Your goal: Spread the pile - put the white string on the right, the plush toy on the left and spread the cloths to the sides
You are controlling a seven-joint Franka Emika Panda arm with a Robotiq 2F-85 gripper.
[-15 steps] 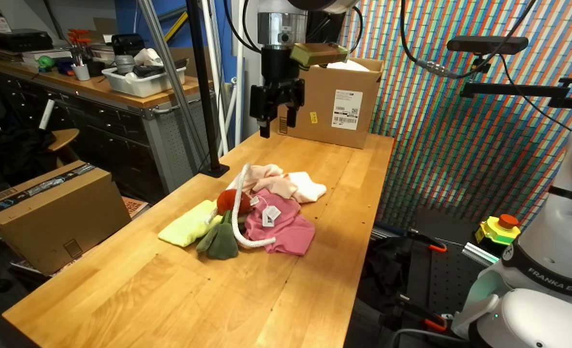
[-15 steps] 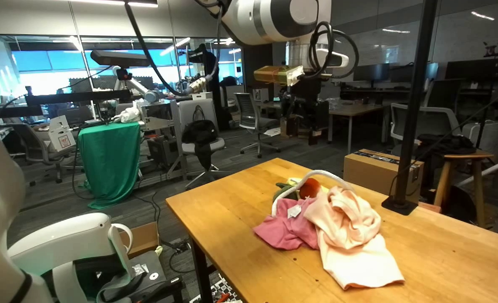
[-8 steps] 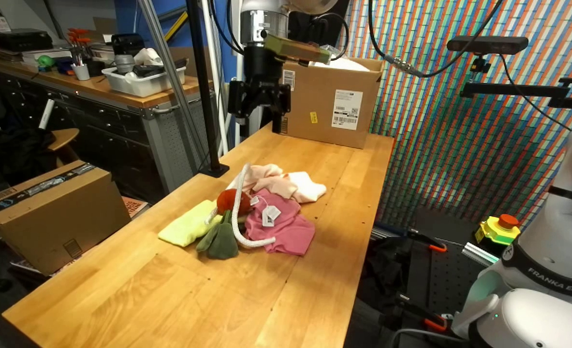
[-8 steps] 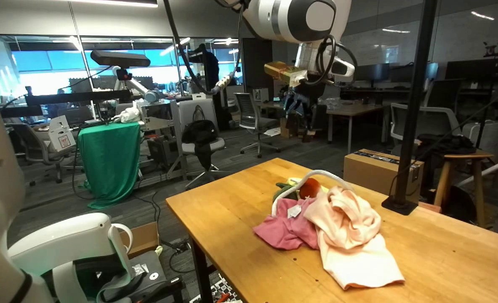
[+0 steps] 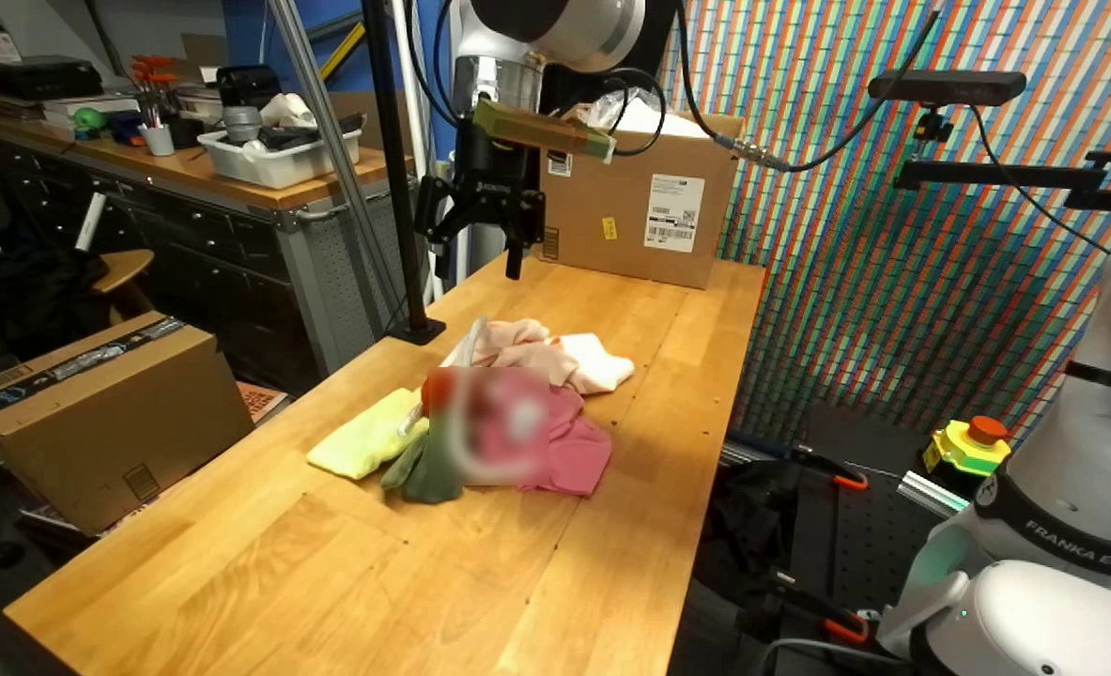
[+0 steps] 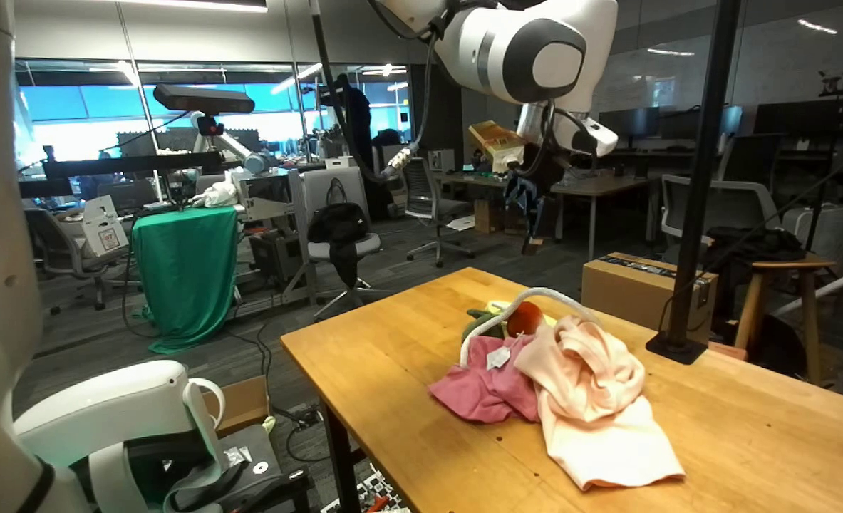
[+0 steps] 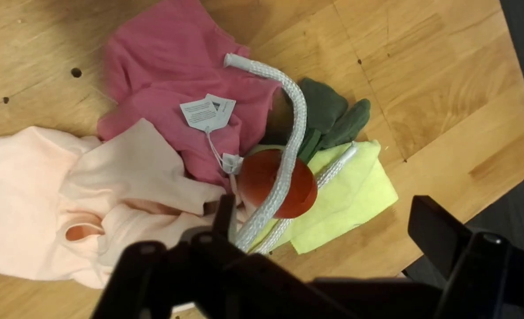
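Note:
The plush toy (image 7: 304, 191), a red-orange ball with dark green leaves, lies mid-pile. Over it arches the white string (image 7: 300, 110), whose other end runs beneath the toy; its bend is hidden by my gripper in the wrist view. Around the toy are the pink cloth (image 7: 164, 84) with paper tags, the cream cloth (image 7: 22, 199) and the yellow-green cloth (image 7: 355, 195). A blurred patch covers the pile's middle in an exterior view. My gripper (image 5: 478, 266) hangs well above the table, over the pile. Its jaws stand wide open with nothing between them.
A black post (image 5: 414, 324) rises from the edge of the wooden table (image 5: 330, 582) beside the pile. At the table's end stands a large cardboard box (image 5: 630, 211) behind my gripper. Another cardboard box (image 6: 642, 288) sits beyond the table.
My arm has swung toward the side with the black post, and the gripper has turned and come slightly lower. The jaws stay open; the pile lies as before.

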